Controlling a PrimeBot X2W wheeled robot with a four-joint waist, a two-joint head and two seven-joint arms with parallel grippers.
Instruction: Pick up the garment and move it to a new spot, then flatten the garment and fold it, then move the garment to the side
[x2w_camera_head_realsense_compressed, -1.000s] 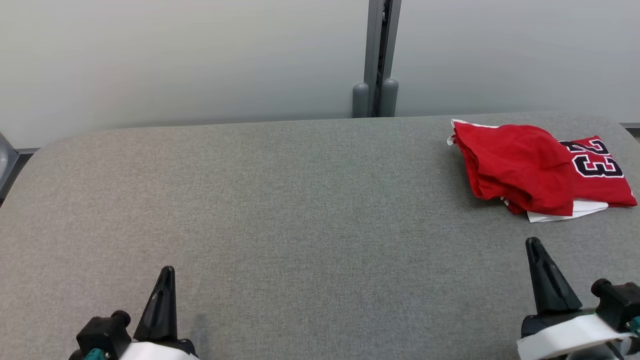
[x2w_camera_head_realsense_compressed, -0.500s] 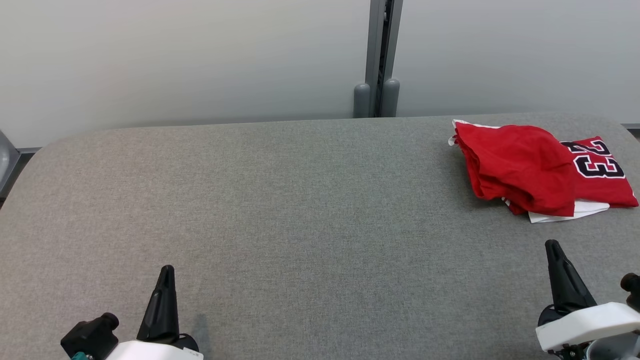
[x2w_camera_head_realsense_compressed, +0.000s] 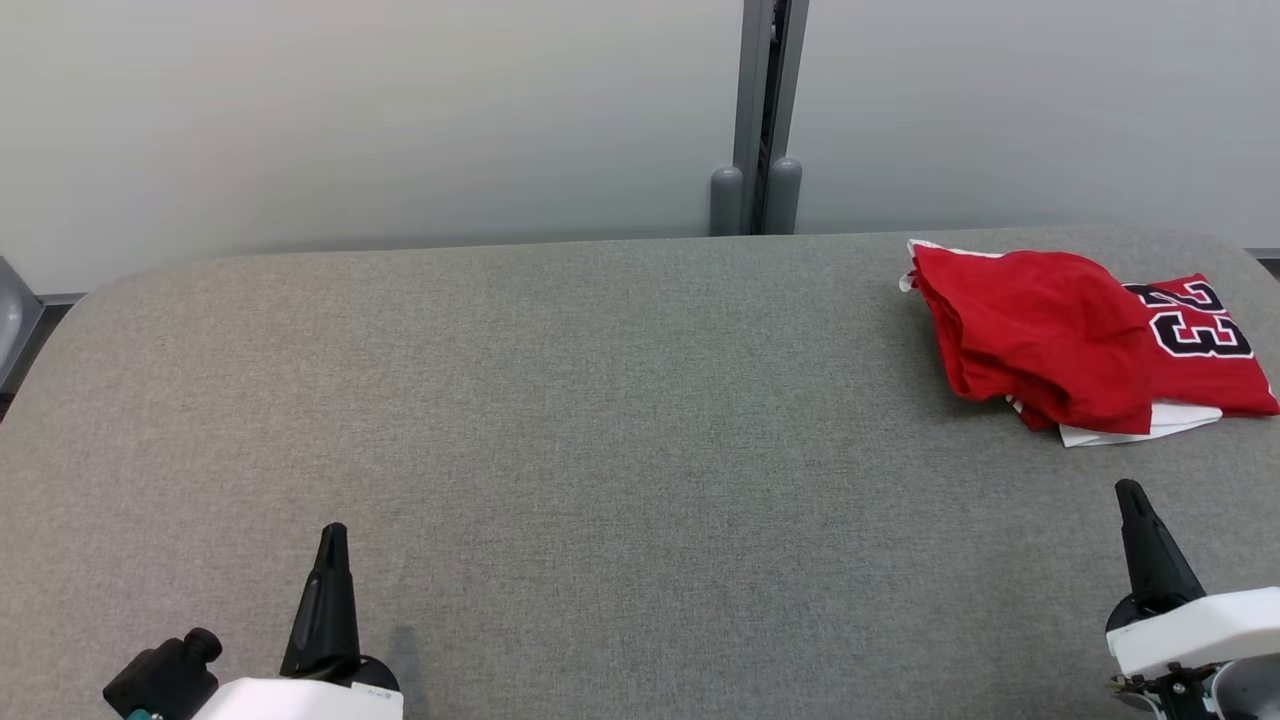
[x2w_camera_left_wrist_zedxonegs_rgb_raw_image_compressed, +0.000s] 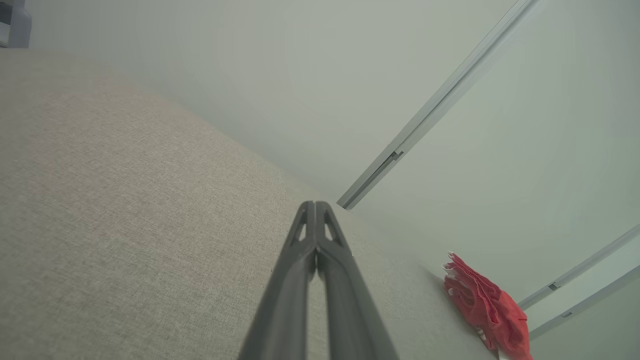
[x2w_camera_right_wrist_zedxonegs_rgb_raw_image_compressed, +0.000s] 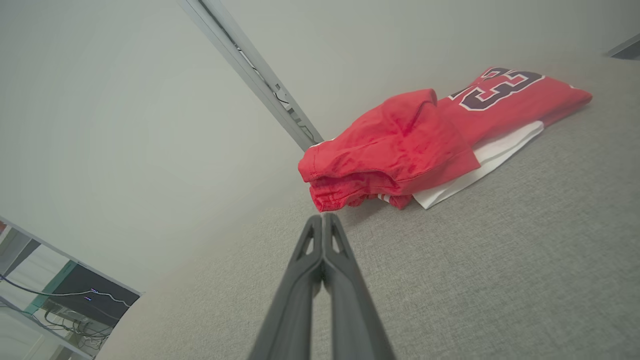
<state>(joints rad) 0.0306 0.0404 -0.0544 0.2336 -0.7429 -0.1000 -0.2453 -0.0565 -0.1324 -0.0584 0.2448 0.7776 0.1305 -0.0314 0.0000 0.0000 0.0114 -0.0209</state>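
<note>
A pale grey wall (x2w_camera_head_realsense_compressed: 350, 120) runs behind everything, split by an upright metal post (x2w_camera_head_realsense_compressed: 765, 100) with two rounded grey caps at its foot. Below it lies the worktop (x2w_camera_head_realsense_compressed: 600, 420), a wide surface covered in grey woven fabric with rounded far corners.

The garment (x2w_camera_head_realsense_compressed: 1040, 335) sits at the worktop's far right corner, well apart from the left arm and nearer the right one. It is a red jersey, bunched and folded over on itself, with a black number 23 (x2w_camera_head_realsense_compressed: 1200, 320) outlined in white on its flatter right part and a white layer (x2w_camera_head_realsense_compressed: 1140, 425) showing from under its near edge. In the right wrist view the garment (x2w_camera_right_wrist_zedxonegs_rgb_raw_image_compressed: 400, 145) lies just beyond the fingertips, not touching them; in the left wrist view it (x2w_camera_left_wrist_zedxonegs_rgb_raw_image_compressed: 487, 300) is a small red heap far off to the right.

The left gripper (x2w_camera_head_realsense_compressed: 331, 545) is at the lower left, its fingers pressed together to a single point and holding nothing. The right gripper (x2w_camera_head_realsense_compressed: 1136, 505), at the lower right, is likewise fully closed and empty, a little short of the garment.
</note>
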